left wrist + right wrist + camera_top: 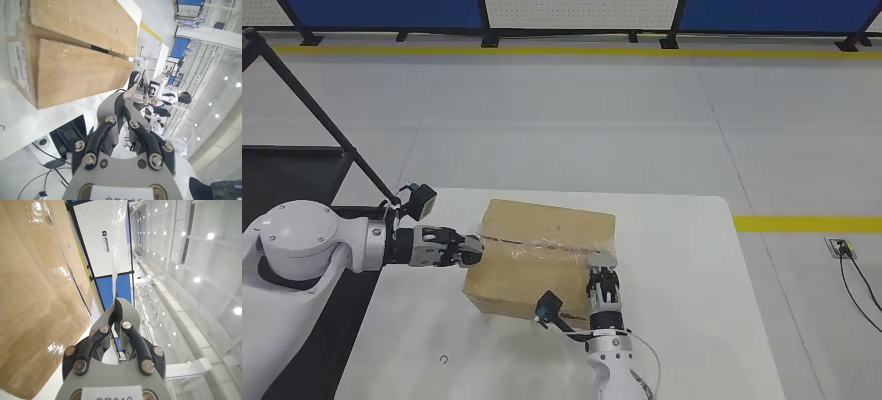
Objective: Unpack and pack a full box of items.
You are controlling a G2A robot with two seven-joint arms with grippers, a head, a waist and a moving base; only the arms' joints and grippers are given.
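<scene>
Nearest, at the lower middle of the top view, the right gripper (600,263) stands against the front right corner of the cardboard box (542,262), fingers pointing up. The right wrist view shows its fingers (118,308) pressed together on a strip of clear tape (117,256), which rises from the tips beside the box's glossy side.

The box sits shut at the centre of the white table (682,310), a shiny band of tape (542,243) running along its top seam from left to right.

Left of centre in the frame, the left gripper (472,250) reaches in level from the left edge and meets the box's left end at the seam. In its wrist view the fingers (119,103) are drawn together; I cannot tell whether anything is pinched between them. The two top flaps meet at a dark slot (99,49) there.

Beyond the table lies grey floor, with a yellow line (542,50) across the upper frame and blue panels (382,12) along the top edge.
</scene>
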